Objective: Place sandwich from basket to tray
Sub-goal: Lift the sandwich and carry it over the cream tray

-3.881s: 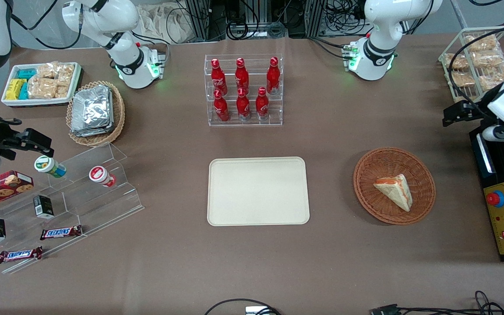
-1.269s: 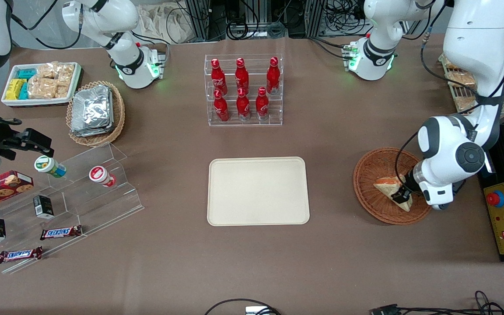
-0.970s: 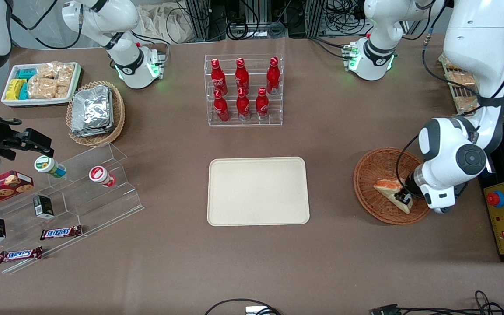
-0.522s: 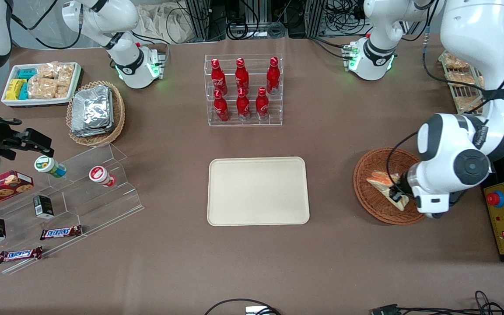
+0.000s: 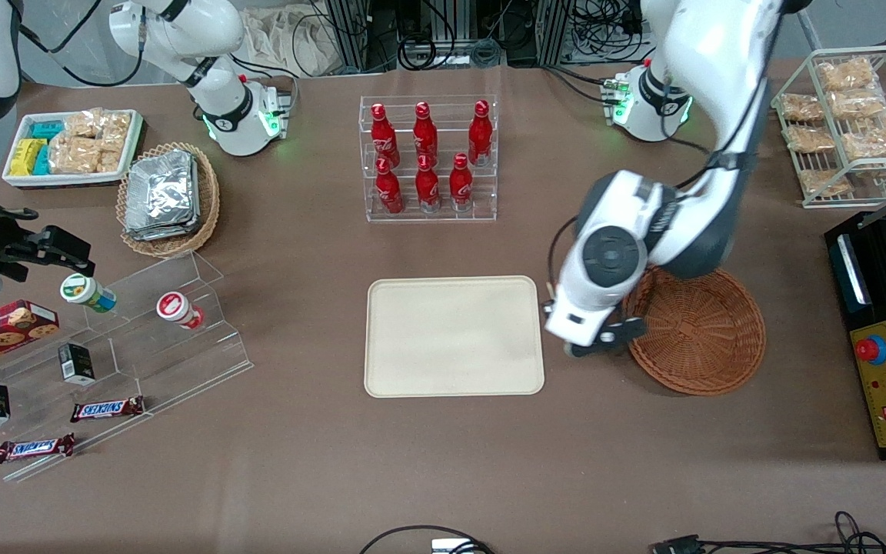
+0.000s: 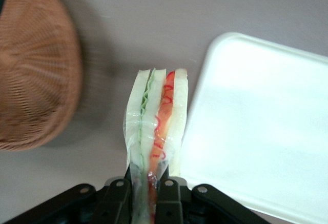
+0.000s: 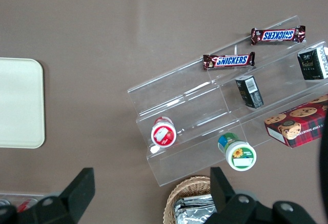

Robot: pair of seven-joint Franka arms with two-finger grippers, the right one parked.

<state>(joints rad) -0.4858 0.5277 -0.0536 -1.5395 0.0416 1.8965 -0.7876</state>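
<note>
While the table [image 5: 443, 462] spreads wide under a brown cloth, the tray [image 5: 454, 336] lies flat near its middle, cream and bare, with the round reddish wicker basket [image 5: 697, 331] beside it toward the working arm's end. Between them hangs the gripper [image 6: 144, 193], its fingers [image 6: 119, 196] pinched on the sandwich [image 6: 156, 131]. In the wrist view the sandwich is held clear of the cloth, over the strip between basket and tray rim: a clear-wrapped wedge seen edge-on, three pale bread slices with a green layer and an orange-red layer between. Its gripped end is hidden between the fingers, and in the front view the arm's wrist covers the whole sandwich and a part of the basket's rim. On the clear stepped stand [image 5: 143, 338] toward the parked arm's end lie two bars reading SNICKERS [image 5: 107, 408]; small dark boxes [image 5: 76, 363] there carry writing too small to read. Red bottles [image 5: 428, 158] stand in a clear rack, farther from the camera than the tray.
</note>
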